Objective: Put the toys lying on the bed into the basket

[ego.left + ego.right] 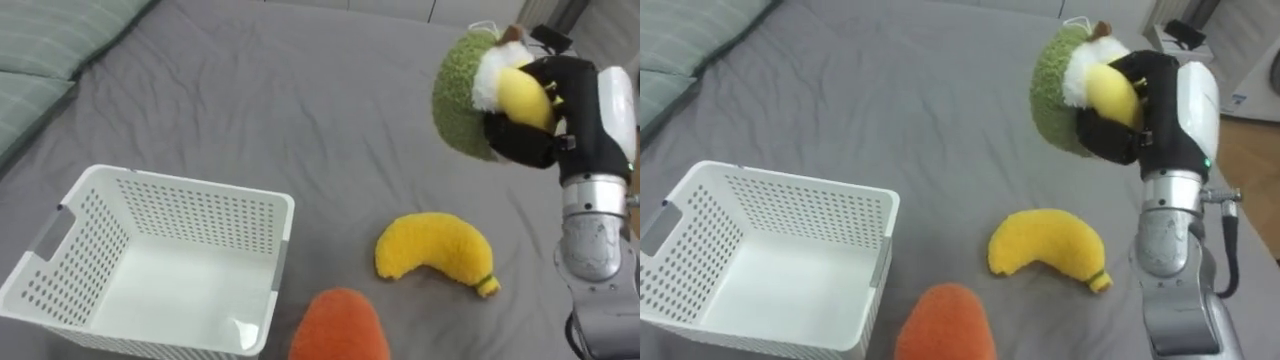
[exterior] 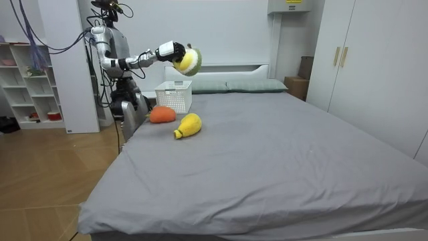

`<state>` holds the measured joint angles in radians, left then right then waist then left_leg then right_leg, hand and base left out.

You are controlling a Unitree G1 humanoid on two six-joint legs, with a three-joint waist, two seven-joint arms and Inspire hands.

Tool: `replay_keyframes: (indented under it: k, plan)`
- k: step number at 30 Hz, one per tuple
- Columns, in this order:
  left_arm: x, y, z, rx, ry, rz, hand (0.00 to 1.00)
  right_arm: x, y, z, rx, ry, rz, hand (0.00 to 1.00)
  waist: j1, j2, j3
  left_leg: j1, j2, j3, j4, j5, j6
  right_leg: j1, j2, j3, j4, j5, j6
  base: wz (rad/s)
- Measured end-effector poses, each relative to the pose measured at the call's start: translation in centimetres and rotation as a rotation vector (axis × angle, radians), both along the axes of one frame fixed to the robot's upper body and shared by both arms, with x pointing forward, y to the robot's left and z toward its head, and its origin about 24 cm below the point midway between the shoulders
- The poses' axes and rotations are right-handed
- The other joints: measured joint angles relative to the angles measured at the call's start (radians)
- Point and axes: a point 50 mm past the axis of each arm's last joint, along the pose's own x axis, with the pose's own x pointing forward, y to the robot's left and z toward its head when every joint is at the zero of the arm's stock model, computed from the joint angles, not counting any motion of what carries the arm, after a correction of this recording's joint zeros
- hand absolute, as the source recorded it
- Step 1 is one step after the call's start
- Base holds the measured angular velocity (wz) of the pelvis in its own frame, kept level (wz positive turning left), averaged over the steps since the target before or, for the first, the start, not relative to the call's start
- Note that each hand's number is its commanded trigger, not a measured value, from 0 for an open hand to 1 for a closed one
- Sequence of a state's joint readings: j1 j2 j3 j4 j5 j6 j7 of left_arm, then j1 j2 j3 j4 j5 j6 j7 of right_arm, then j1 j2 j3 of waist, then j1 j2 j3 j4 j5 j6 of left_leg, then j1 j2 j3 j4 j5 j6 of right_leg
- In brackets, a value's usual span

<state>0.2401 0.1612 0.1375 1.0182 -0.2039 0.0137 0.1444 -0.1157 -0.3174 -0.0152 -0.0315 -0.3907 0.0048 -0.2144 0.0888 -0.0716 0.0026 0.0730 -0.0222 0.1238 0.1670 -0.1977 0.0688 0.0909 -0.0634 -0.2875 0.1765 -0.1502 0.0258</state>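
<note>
the robot is standing at the side of the bed (image 2: 267, 154), at the room view's left, near the end where the pillows (image 2: 227, 86) are lying. its right arm is reaching out over the grey sheet.

the right hand (image 1: 570, 95) is showing in the upper right of the left eye view, raised above the sheet. its dark fingers are clenching around a round green plush toy (image 1: 462, 100) with a white and yellow face. the fingers are wrapping over the yellow part. the toy is hanging clear of the bed and touching nothing but the hand.

a white basket (image 1: 200, 215) with perforated walls is sitting in the lower left of the frame, open side up, with its bare white floor showing. a yellow banana-shaped plush (image 1: 432, 255) is lying flat on the sheet in the lower middle right, below the held toy and well apart from the basket. an orange plush toy (image 1: 340, 325) is lying at the bottom edge, partly cut off by the frame. it is just beside the basket's near right corner, and whether it is touching the basket i cannot tell.

in the room view, shelves (image 2: 27, 80) are standing at the left behind the robot, and a wardrobe (image 2: 361, 60) is standing at the right.
</note>
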Motion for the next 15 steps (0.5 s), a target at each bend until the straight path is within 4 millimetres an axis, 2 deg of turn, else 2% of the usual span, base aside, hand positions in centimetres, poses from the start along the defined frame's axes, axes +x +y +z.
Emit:
replay_keyframes:
  k: [2, 4, 6, 9, 12, 15]
  plan:
    - [0.3, 0.0, 0.0, 0.0, -0.008, -0.005, 0.0, 0.3, 0.8, 0.0, -0.005, 0.014, 0.048, 1.0, 0.01, -0.004, 0.0009, -0.004, -0.002, -0.011, 0.0, 0.002, 0.001, 0.001, -0.002, -0.017, 0.0, 0.0, 0.0, 0.12]
    - [0.9, 0.0, 0.1, 0.002, -0.033, -0.01, 0.0, 0.4, 1.5, -0.1, 0.027, 0.032, 0.09, 1.0, 0.049, -0.014, 0.006, -0.009, -0.004, -0.016, 0.0, 0.002, 0.001, -0.003, -0.003, -0.02, -0.001, 0.0, 0.0, 0.05]
    - [1.0, 0.0, 0.1, 0.003, -0.038, -0.012, 0.0, 0.4, 2.3, -0.1, 0.043, 0.046, 0.132, 1.0, 0.062, -0.021, 0.0069, -0.014, -0.004, -0.022, 0.0, 0.002, 0.001, -0.005, -0.004, -0.028, -0.001, 0.0, 0.001, 0.08]
    - [0.8, 0.0, 0.1, 0.004, -0.031, -0.017, 0.0, 0.6, 3.5, -0.2, 0.035, 0.073, 0.196, 1.0, 0.105, -0.023, 0.0073, -0.016, -0.006, -0.029, 0.001, 0.002, 0.002, -0.005, -0.006, -0.043, -0.003, 0.0, 0.001, 0.07]
    - [0.9, 0.0, 0.2, 0.011, -0.032, -0.028, 0.0, 0.8, 4.6, -0.2, 0.021, 0.091, 0.255, 1.0, 0.121, -0.023, 0.0075, -0.027, -0.008, -0.047, 0.006, 0.003, 0.004, -0.004, -0.008, -0.061, -0.006, 0.0, 0.001, 0.17]
    - [0.7, -0.1, 0.1, 0.005, -0.022, -0.026, 0.0, 0.9, 6.0, -0.4, 0.0, 0.108, 0.298, 1.0, 0.149, -0.017, 0.0118, -0.031, -0.009, -0.058, 0.011, 0.003, 0.003, 0.001, -0.008, -0.074, -0.007, 0.0, 0.001, 0.11]
